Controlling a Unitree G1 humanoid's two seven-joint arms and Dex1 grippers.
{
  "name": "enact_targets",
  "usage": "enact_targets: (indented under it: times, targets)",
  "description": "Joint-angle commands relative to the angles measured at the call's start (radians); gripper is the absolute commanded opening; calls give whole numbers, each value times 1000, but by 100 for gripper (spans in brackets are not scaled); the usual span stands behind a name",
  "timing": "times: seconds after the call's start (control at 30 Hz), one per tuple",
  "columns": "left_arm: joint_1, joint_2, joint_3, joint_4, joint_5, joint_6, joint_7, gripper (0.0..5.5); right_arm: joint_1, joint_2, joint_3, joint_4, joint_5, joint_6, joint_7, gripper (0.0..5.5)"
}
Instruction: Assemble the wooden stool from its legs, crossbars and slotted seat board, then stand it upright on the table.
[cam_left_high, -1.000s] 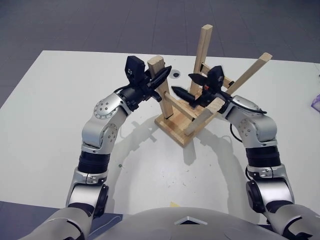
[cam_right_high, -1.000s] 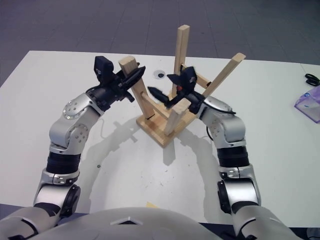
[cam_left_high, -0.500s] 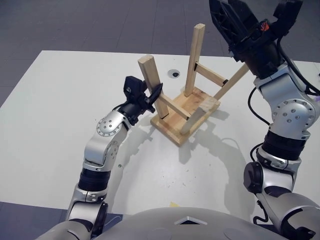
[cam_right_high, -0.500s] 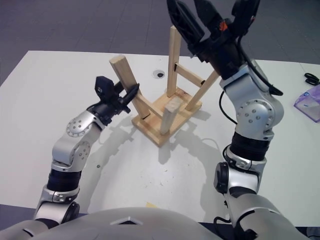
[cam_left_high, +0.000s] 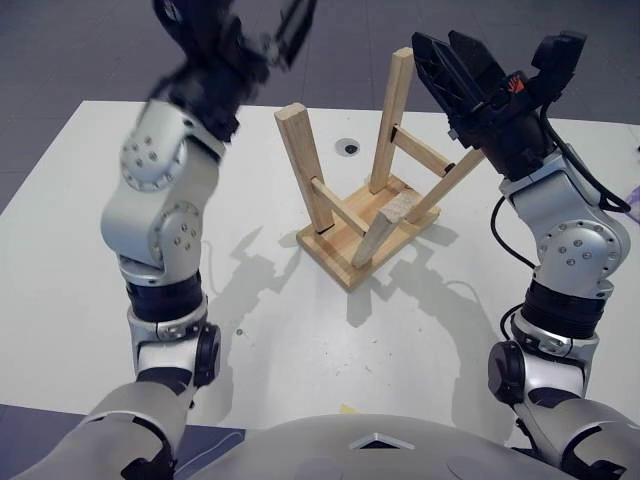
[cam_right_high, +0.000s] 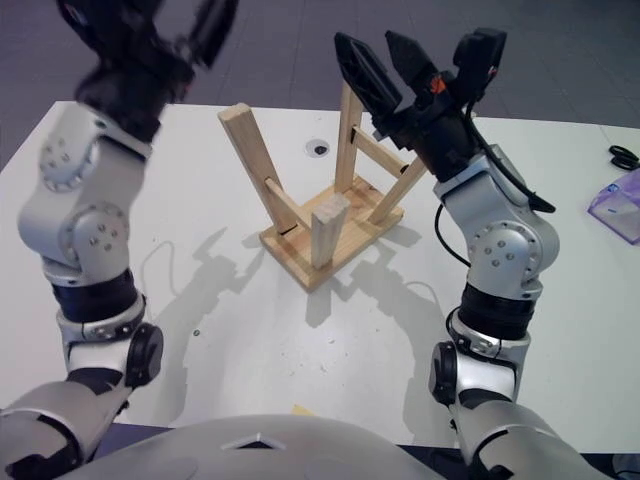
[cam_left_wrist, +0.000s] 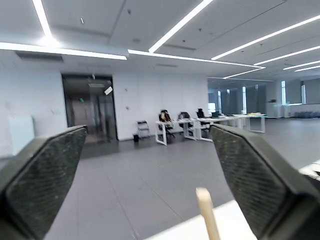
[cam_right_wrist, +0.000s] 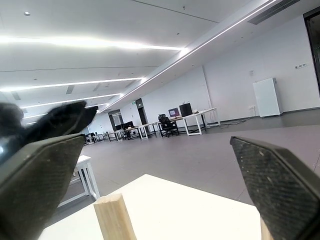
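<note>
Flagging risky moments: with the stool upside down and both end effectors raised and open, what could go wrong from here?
1. The stool rests on its seat board with legs leaning at different angles; they may sit loosely, so turning it over could pull it apart.
2. The right end effector hangs open close to the tall rear leg; coming down, it could knock that leg askew.

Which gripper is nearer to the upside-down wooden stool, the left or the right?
Right. The right gripper hangs open close beside the tops of the far legs of the stool. The left gripper is high up, off to the stool's left, clearly farther.
</note>
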Motion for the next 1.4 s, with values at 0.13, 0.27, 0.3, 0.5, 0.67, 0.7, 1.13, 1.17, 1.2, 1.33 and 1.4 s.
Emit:
enact_targets:
  times: [0.13,0.27,0.3,0.5,0.67,0.7,1.13,1.17,1.2,1.33,1.4]
  targets:
    - [15,-23,-107,320,79,-73,-101,537,19,30,17,-33,9,-8,-39,540]
    - [243,5,-262,444,142,-54,-214,537,59,36,48,-53,1,8,-46,540]
    - [280,9,-273,400,124,-44,-237,537,68,37,54,-58,3,12,-48,540]
    - [268,16,-150,99,-13,75,-168,537,81,36,73,-55,-10,5,-49,540]
    - [202,-2,-123,61,-3,104,-95,537,86,40,78,-52,-16,-7,-55,540]
    - [199,-7,-119,50,-5,111,-85,537,84,40,77,-51,-15,-8,-55,540]
    - [169,-72,-75,44,-139,196,-36,537,56,57,28,-38,25,-41,-85,540]
    - [234,-81,-134,95,-123,183,-72,537,58,58,34,-41,23,-41,-84,540]
    - [285,-81,-190,143,-89,165,-87,537,59,58,41,-41,18,-41,-80,540]
    - [352,-74,-271,173,-19,113,-112,537,59,54,52,-47,16,-41,-72,540]
    - [305,-94,-197,143,-66,114,-94,537,69,42,41,-51,31,-37,-59,540]
